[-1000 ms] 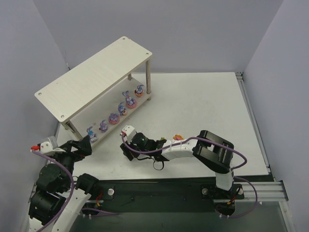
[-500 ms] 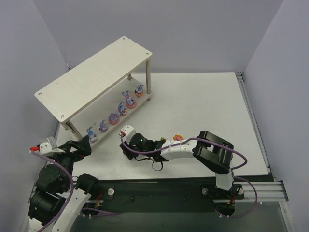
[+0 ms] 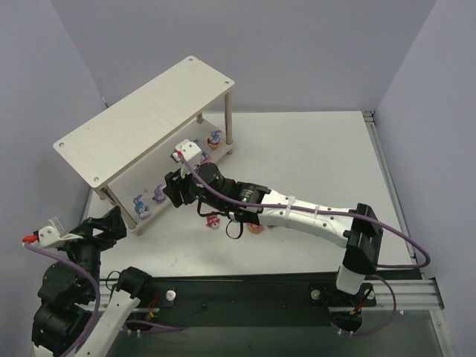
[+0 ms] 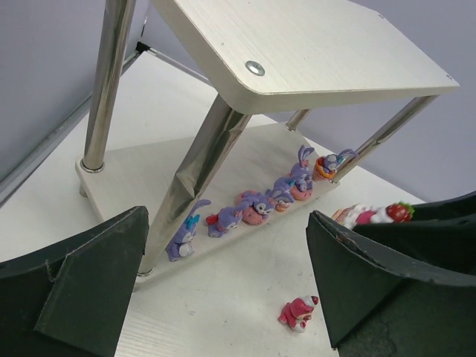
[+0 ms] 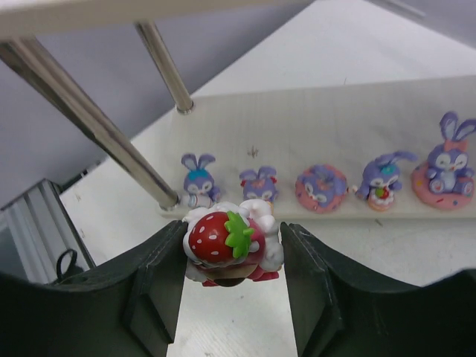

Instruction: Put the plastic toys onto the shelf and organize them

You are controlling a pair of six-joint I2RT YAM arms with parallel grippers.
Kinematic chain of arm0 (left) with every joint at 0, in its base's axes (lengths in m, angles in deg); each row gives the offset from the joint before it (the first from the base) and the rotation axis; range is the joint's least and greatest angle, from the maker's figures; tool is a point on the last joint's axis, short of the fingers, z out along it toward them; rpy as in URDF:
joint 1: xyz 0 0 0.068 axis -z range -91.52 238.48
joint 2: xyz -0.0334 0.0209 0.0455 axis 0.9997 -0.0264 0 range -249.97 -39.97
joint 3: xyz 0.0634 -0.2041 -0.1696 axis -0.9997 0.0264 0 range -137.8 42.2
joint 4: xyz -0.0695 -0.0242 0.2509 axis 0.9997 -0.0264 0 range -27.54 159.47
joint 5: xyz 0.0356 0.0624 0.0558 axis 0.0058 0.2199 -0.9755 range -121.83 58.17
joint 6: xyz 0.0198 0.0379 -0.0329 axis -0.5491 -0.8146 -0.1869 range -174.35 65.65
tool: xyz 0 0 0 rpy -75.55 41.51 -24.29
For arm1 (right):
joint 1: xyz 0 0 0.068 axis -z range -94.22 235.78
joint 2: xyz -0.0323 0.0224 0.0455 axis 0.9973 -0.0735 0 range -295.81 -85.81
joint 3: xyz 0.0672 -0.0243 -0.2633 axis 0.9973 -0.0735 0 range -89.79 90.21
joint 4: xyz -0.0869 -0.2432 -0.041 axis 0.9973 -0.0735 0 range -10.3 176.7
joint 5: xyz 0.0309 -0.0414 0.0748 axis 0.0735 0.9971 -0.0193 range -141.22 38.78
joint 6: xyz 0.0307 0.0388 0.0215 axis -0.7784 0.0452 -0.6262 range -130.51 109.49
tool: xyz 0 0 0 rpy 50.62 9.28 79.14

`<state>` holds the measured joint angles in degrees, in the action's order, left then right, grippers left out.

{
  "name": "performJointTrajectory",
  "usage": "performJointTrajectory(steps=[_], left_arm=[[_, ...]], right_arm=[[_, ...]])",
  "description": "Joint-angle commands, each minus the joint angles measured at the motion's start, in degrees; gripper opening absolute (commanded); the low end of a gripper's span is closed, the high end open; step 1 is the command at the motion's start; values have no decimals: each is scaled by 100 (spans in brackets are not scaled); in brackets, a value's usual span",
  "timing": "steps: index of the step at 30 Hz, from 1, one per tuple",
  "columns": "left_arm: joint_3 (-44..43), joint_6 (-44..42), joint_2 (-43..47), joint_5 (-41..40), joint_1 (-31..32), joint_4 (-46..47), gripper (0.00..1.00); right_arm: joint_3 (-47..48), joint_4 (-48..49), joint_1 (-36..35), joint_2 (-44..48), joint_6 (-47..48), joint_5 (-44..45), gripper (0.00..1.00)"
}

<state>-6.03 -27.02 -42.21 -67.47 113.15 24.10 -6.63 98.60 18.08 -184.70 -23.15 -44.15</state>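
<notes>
My right gripper (image 5: 232, 259), clamped on a strawberry bear (image 5: 223, 236), hung at the near side of the shelf's (image 5: 335, 126) lower board, by the bunnies (image 5: 320, 186). My left gripper (image 4: 230, 275) stood apart, empty. I judged the bear needed setting upright, clear of the leg (image 5: 97, 126).

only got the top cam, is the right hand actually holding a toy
Observer: Yes. The right wrist view shows the right hand gripping a strawberry-topped bear between its fingers.
Operator: whats in front of it
Observer: The shelf's lower board, with six bunnies in a row along its front edge.
Operator: left hand got anything
Observer: No. In the left wrist view the left hand is open and empty, facing the shelf's end.
</notes>
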Motion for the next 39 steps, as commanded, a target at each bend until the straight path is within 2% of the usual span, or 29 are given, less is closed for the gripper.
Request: performJointTrajectory(steps=[1, 6, 12, 24, 29, 30, 39], left_arm=[[-205, -79, -259, -75, 3, -25, 97], [-310, -131, -417, -31, 12, -25, 97], [-459, -175, -435, -329, 12, -52, 97], [-1593, -580, -488, -874, 21, -236, 98], [-1944, -773, -453, -1200, 47, -342, 97], [-2006, -791, -435, -1226, 56, -359, 97], [-2103, -852, -321, -1367, 144, -500, 97]], right_arm=[[885, -618, 248, 125, -63, 40, 0], [1991, -917, 380, -235, 245, -21, 0], [2784, -1067, 381, -499, 307, -153, 0], [4752, -1524, 12, -1623, 122, 110, 0], [5026, -1234, -217, -1923, 271, 444, 0], [5061, -938, -235, -2002, 297, 479, 0], [5448, -479, -279, -2529, 412, 558, 0]])
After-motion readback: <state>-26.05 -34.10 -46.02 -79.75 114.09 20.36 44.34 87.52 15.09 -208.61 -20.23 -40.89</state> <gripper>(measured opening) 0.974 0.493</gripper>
